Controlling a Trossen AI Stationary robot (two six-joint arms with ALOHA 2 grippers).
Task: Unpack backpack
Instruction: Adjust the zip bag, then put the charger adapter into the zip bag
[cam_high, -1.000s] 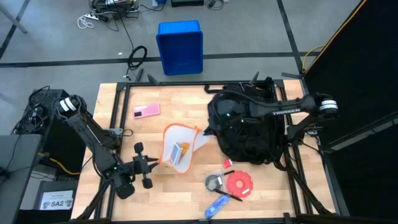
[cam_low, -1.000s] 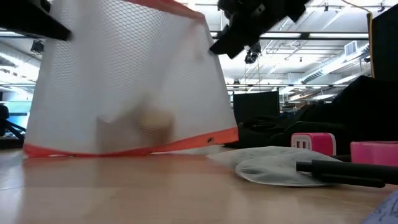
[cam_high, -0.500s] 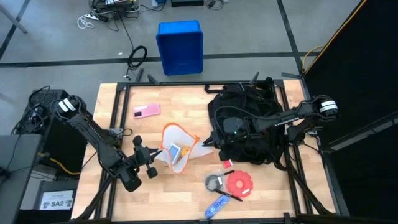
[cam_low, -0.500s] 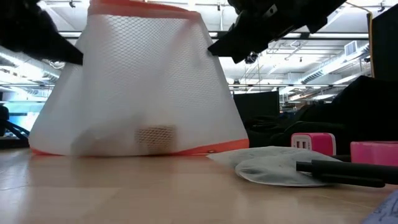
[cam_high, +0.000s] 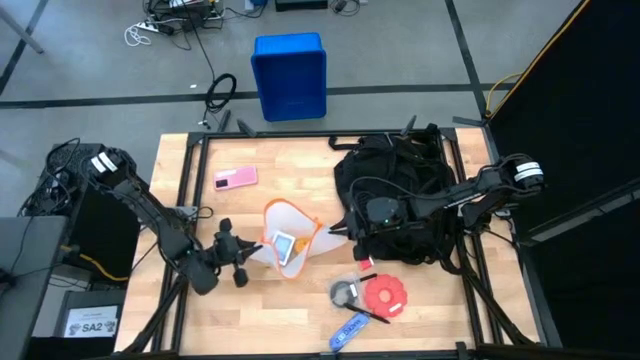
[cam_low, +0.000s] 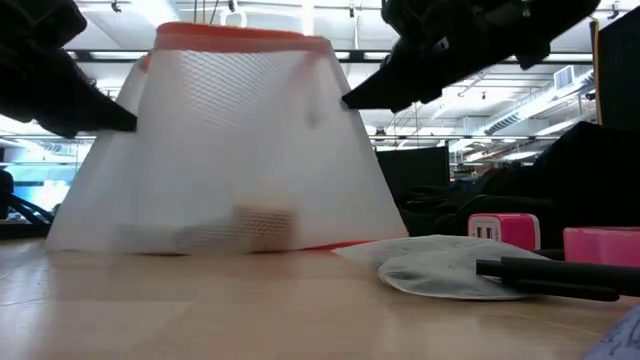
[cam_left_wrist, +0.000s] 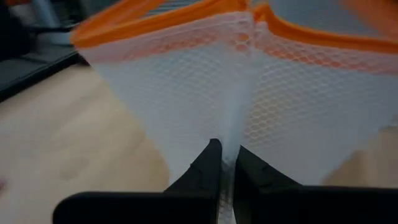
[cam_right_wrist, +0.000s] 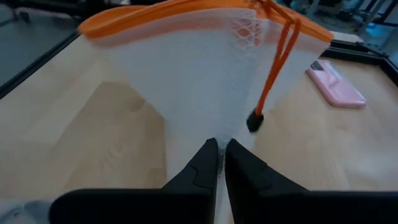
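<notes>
Both tools pinch a white mesh bag (cam_high: 285, 240) with orange trim: left tool (cam_left_wrist: 225, 163), right tool (cam_right_wrist: 221, 152). Inside, a small box blurs. Soft black backpack (cam_high: 400, 185) slumps far right on the desk (cam_high: 300, 310).

White honeycomb-mesh bag (cam_high: 283, 243) with orange trim; black backpack (cam_high: 400, 205).

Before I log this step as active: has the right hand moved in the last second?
Yes. In the high view the right hand has shifted slightly toward the table's front, still pinching the white mesh bag.
</notes>
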